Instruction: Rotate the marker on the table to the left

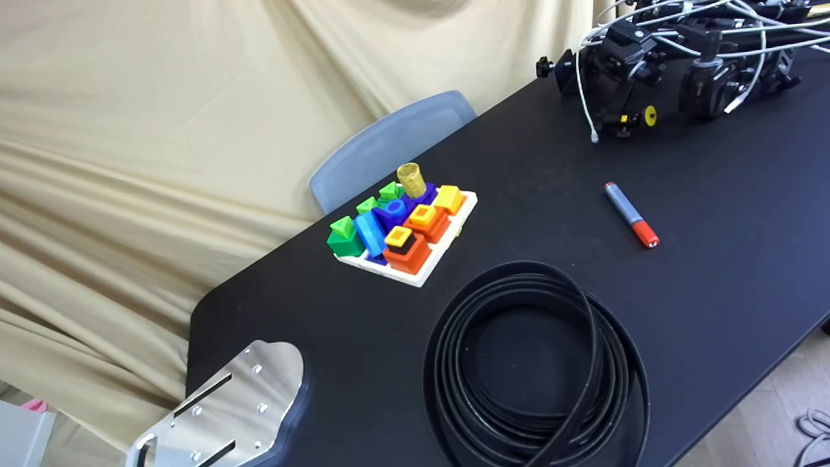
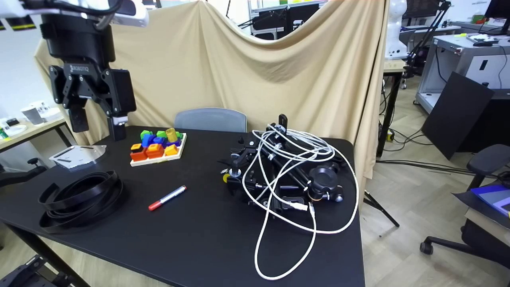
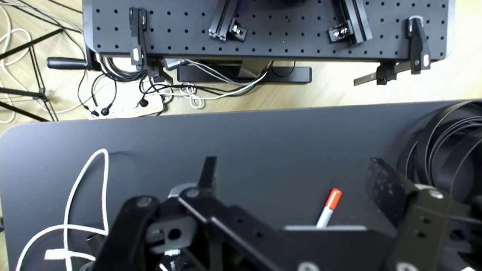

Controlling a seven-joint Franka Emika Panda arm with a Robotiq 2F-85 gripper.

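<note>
The hand (image 2: 99, 130) hangs in the air above the counter (image 1: 726, 259), its two fingers spread wide apart. Well apart from it, the marker (image 1: 629, 214) lies flat on the black top, its red end being the one farther from the chair (image 1: 389, 146). It rests between the black coil (image 1: 447, 363) and the heap of black stands (image 2: 322, 179) tangled with white cable (image 2: 299, 206), apart from both. Over by the chair I can see the colourful block toy (image 1: 405, 227). In the wrist view, the marker's red end shows beyond the gap between the fingers; the hand hides part of the pale body.
</note>
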